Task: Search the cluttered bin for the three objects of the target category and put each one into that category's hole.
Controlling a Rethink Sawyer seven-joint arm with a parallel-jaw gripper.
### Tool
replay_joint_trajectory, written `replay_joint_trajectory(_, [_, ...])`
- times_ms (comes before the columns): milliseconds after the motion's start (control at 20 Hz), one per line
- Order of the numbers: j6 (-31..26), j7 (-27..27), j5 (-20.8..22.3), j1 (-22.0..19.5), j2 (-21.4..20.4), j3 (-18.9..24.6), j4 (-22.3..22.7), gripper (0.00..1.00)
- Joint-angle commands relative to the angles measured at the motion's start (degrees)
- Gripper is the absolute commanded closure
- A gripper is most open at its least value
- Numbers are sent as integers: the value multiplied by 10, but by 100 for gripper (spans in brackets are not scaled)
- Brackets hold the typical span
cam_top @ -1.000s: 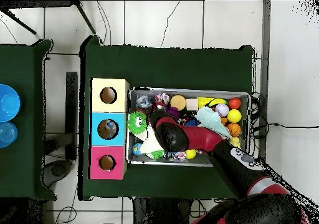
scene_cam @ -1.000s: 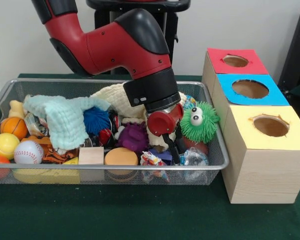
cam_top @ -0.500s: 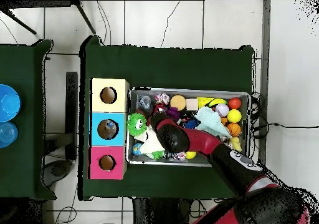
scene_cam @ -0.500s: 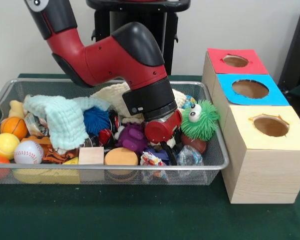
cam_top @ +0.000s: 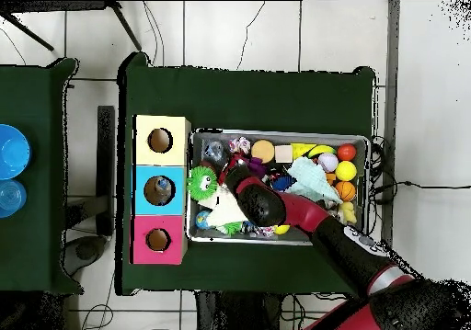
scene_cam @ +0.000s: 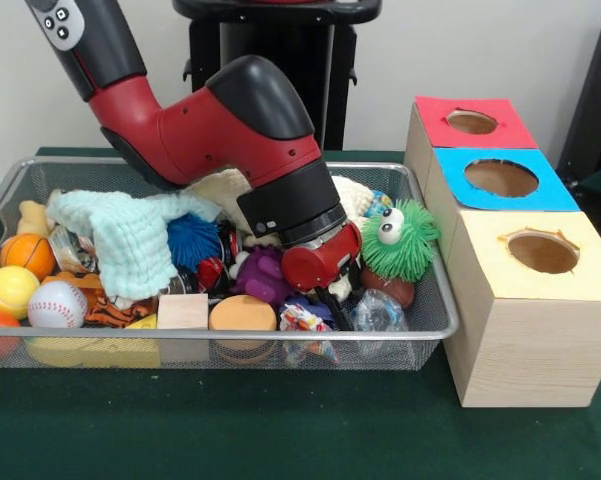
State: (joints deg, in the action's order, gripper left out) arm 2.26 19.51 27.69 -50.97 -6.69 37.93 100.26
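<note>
Front view shows the arm point(scene_cam: 210, 110) bent low into the wire basket point(scene_cam: 0, 205), its red wrist down among the clutter near the basket's front. Dark fingers point(scene_cam: 332, 306) poke out below the wrist, just above a crinkly clear wrapper point(scene_cam: 378, 312) and beside a purple toy point(scene_cam: 263, 275); whether they are spread or pinched on anything I cannot tell. A green fuzzy toy with googly eyes point(scene_cam: 398, 240) sits just beside the wrist, by the basket wall nearest the boxes. Which category is wanted is not shown, so the target is a guess. If it is the soft toys, the green one looks light and squashy and should be taken around its round body. A pale blue cloth point(scene_cam: 120, 235), a baseball point(scene_cam: 56, 303) and a wooden block point(scene_cam: 183, 311) lie further along. Three boxes stand beside the basket: the yellow hole point(scene_cam: 543, 252), the blue hole point(scene_cam: 501, 178), the red hole point(scene_cam: 472, 122).

Overhead view shows the arm crossing the basket point(cam_top: 368, 142) on the green surface point(cam_top: 248, 96), with the green toy point(cam_top: 201, 181) against the wall next to the blue box point(cam_top: 140, 190).
</note>
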Motion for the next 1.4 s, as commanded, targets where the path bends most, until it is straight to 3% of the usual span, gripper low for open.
replay_joint_trajectory(50, [-50,75,34,6,64,21,-41,0])
replay_joint_trajectory(400, [-43,75,42,-2,70,26,-39,0])
replay_joint_trajectory(450, [-44,76,43,-3,71,27,-39,100])
replay_joint_trajectory(1000, [-39,73,63,-12,83,39,-39,100])
replay_joint_trajectory(1400, [-48,96,41,-11,36,37,-14,100])
